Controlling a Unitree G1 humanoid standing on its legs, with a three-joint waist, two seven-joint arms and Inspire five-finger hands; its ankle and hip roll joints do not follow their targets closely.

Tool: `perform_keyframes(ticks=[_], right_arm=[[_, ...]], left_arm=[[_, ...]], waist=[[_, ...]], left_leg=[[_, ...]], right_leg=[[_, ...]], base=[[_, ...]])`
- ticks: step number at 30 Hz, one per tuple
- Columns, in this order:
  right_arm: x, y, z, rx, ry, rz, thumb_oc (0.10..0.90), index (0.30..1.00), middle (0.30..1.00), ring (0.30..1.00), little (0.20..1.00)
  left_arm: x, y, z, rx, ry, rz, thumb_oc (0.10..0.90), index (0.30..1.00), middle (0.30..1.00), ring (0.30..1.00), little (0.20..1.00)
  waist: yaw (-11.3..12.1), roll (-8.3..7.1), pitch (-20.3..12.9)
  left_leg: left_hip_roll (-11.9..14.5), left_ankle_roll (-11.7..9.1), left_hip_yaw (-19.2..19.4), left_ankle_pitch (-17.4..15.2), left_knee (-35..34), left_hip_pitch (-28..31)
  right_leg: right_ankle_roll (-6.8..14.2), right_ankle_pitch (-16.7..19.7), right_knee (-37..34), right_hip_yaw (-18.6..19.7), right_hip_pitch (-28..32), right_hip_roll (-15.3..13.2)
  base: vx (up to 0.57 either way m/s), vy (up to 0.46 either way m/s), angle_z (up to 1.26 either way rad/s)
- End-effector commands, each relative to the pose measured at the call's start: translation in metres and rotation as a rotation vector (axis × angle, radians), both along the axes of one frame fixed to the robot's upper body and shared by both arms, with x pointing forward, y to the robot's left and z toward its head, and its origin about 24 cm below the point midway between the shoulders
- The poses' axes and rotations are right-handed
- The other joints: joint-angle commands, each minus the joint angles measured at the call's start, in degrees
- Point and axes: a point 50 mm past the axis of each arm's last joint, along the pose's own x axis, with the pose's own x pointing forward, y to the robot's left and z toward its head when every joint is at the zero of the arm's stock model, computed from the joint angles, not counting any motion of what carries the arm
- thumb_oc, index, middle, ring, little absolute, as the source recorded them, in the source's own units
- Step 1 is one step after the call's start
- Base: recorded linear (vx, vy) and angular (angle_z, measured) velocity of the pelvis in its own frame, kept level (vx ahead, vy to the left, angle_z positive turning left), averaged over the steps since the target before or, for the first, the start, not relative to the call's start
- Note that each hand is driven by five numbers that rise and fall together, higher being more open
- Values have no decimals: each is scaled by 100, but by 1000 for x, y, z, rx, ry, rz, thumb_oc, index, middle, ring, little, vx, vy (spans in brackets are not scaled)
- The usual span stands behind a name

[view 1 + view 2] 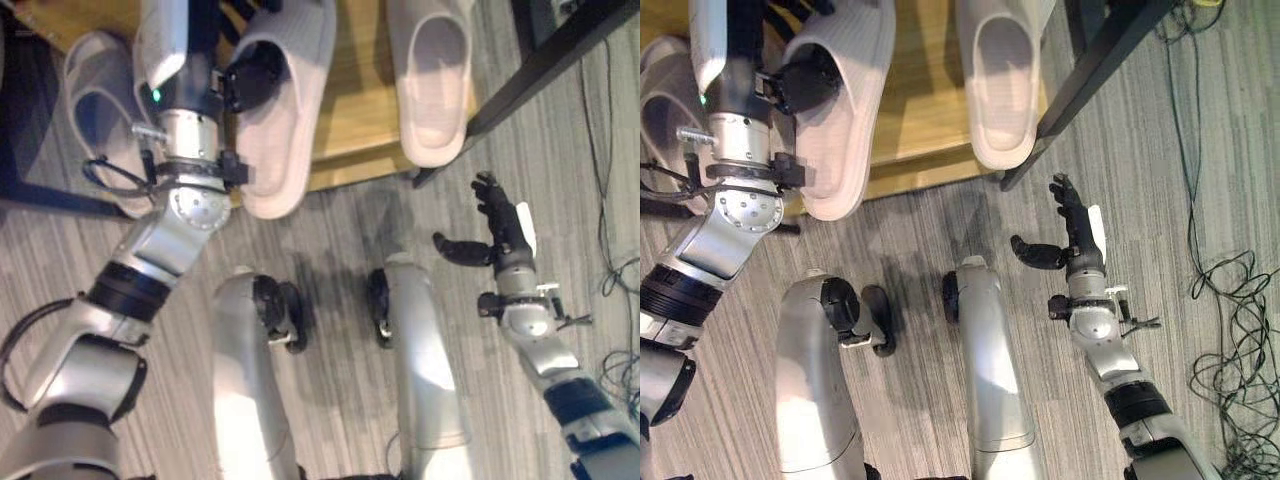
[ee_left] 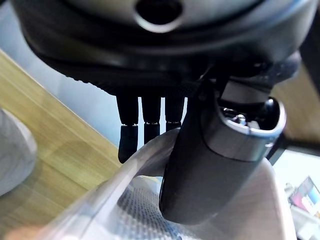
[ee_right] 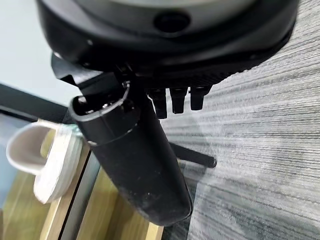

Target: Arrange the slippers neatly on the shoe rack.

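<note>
My left hand (image 1: 248,78) is shut on a pale pink slipper (image 1: 290,120), with its thumb (image 2: 210,150) hooked under the strap and its fingers (image 2: 145,127) behind it. The slipper hangs over the front edge of the wooden shoe-rack shelf (image 1: 360,110), heel past the edge. A second slipper (image 1: 432,80) lies flat on the shelf to the right, also overhanging a little. A third slipper (image 1: 98,115) lies left of my left arm, on the wood. My right hand (image 1: 500,235) hovers open over the floor, right of the rack and holding nothing.
A black frame leg of the rack (image 1: 545,65) slants down to the floor between the shelf and my right hand. Grey striped carpet (image 1: 340,220) covers the floor in front of the rack. The second slipper (image 3: 42,160) also shows past my right thumb.
</note>
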Motion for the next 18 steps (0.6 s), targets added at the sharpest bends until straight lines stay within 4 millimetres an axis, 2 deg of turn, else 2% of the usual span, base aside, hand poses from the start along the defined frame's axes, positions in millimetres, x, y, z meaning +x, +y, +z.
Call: perform_keyframes(ticks=[1, 7, 12, 16, 17, 18], right_arm=[[-11, 14, 49, -40, -242, 118, 800, 900, 900, 900, 900], [-18, 19, 40, -53, -203, 172, 800, 900, 900, 900, 900], [-17, 26, 40, -70, -187, 218, 800, 900, 900, 900, 900], [-16, 29, 42, -62, -188, 240, 800, 900, 900, 900, 900], [-17, 28, 42, -65, -185, 245, 800, 900, 900, 900, 900], [-17, 28, 41, -67, -180, 248, 800, 900, 900, 900, 900]], left_arm=[[-19, -25, 71, -54, -279, -99, 400, 300, 300, 300, 300], [0, -26, 74, -79, -201, -42, 400, 300, 300, 300, 300], [9, -28, 77, -65, -161, -4, 400, 300, 300, 300, 300], [13, -27, 81, -68, -141, 17, 400, 300, 300, 300, 300], [14, -28, 82, -73, -135, 15, 417, 326, 326, 326, 326], [15, -30, 83, -70, -129, 9, 734, 801, 801, 801, 801]], waist=[[-83, -92, -161], [-328, -94, -161], [-402, -46, -161], [-426, -74, -161], [-431, -86, -161], [-439, -109, -161]], left_leg=[[-283, 348, -342, -957, 117, 573], [-343, 378, -224, -1219, 789, 573], [-388, 399, -124, -1250, 999, 573], [-427, 392, -95, -1257, 1063, 573], [-438, 388, -97, -1261, 1070, 573], [-452, 377, -73, -1268, 1084, 573]], right_leg=[[5, -383, -369, 190, 558, -157], [-6, -737, 335, 419, 558, -108], [28, -821, 556, 508, 558, -123], [38, -853, 634, 550, 558, -141], [35, -858, 656, 558, 558, -145], [19, -867, 695, 561, 558, -176]], base=[[80, 63, -13], [70, 36, -10], [34, 41, -3], [7, 9, -1], [0, 0, 0], [0, 0, 0]])
